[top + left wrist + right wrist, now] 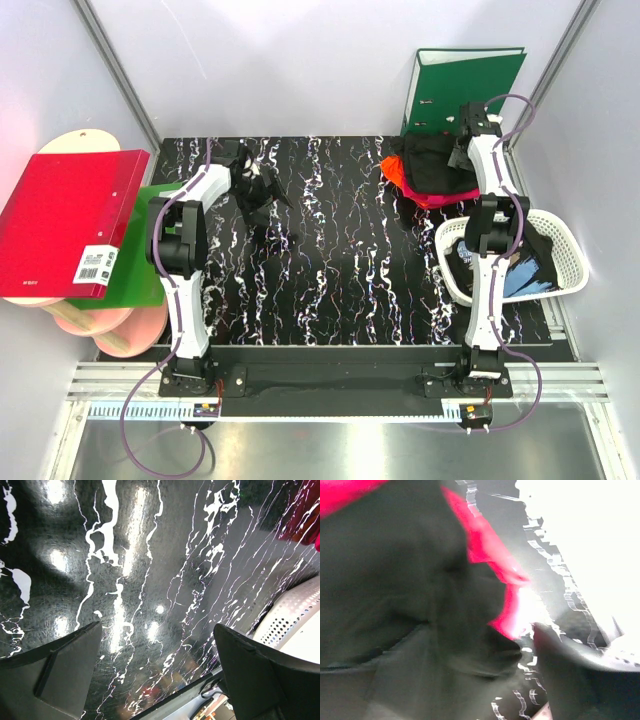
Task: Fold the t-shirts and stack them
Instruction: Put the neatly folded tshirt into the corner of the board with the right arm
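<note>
A folded black t-shirt [436,168] lies on top of a crimson-pink t-shirt [432,200] at the table's back right. My right gripper [463,142] hangs over that pile. In the right wrist view the black t-shirt [395,570] fills the left side and the crimson-pink t-shirt [485,545] peeks out beneath it. The right gripper [475,647] stands open with a fold of black cloth lying loose between its jaws; its left finger is hard to pick out against the cloth. My left gripper [262,195] [157,630] is open and empty above the bare marbled table [340,250] at the back left.
A white lattice basket [570,245] [295,615] at the right holds black and blue cloth. A green binder [465,80] stands behind the pile. Off the left edge sit a red binder [70,220], a green board [135,265] and pinkish round boards [120,325].
</note>
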Robot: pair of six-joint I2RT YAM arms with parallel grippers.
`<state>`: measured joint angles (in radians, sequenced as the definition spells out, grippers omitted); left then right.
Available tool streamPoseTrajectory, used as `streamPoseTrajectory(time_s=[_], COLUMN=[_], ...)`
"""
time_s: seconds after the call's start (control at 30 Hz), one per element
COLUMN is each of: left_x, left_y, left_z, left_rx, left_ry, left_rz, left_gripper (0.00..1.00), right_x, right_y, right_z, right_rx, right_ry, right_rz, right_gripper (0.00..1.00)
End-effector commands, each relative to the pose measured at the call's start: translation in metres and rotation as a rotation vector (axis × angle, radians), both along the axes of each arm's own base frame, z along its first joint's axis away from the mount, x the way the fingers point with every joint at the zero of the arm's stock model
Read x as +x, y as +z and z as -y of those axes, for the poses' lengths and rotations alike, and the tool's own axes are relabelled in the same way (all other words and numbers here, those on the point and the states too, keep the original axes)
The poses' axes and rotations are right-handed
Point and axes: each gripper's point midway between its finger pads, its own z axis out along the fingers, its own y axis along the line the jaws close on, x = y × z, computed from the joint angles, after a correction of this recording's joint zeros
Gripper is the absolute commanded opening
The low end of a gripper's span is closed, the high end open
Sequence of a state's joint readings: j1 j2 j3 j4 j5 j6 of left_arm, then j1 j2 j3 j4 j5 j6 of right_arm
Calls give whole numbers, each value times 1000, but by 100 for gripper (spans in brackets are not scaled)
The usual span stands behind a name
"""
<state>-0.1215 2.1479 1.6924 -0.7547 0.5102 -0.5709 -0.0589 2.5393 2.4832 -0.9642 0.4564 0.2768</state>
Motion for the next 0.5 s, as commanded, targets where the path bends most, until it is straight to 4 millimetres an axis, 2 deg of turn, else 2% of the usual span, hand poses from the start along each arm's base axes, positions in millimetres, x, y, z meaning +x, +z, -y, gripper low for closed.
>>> streamPoseTrajectory(time_s=[0.0, 0.03, 0.1, 0.13, 0.2, 0.23, 0.3, 0.33, 0.37, 0.4, 0.47], left_x=[-6, -10, -15, -22, -29, -35, -41, -44, -45, -47, -47], left_y=[23, 22, 25, 24, 24, 23, 22, 19, 18, 17, 14], left_z=[6, 6, 7, 7, 8, 7, 7, 7, 7, 8, 9], left_rx=[-36, -40, -50, -53, -62, -59, -57, -56, -61, -69, -75], left_ry=[-43, -48, -61, -71, -80, -89, -99, -106, -109, -113, -115], left_rz=[55, 47, 49, 44, 35, 32, 26, 22, 18, 12, 2], left_gripper=[99, 99, 99, 99, 99, 99, 99, 99, 99, 99, 99], right_x=[0, -3, -3, -6, -7, -12, -8, -10, -6, -1, 9], right_y=[41, 72, 104, 139, 173, 202, 222, 242, 243, 248, 243], right_z=[22, 24, 26, 26, 24, 22, 9, 3, -3, -22, -46], right_rx=[-83, -98, -117, -121, -112, -102, -48, -27, 5, 87, 192], right_ry=[-92, -110, -114, -114, -101, -93, -38, -11, 9, 84, 179], right_rz=[94, 151, 222, 290, 372, 436, 507, 558, 582, 612, 628], right_gripper=[100, 100, 100, 100, 100, 100, 100, 100, 100, 98, 86])
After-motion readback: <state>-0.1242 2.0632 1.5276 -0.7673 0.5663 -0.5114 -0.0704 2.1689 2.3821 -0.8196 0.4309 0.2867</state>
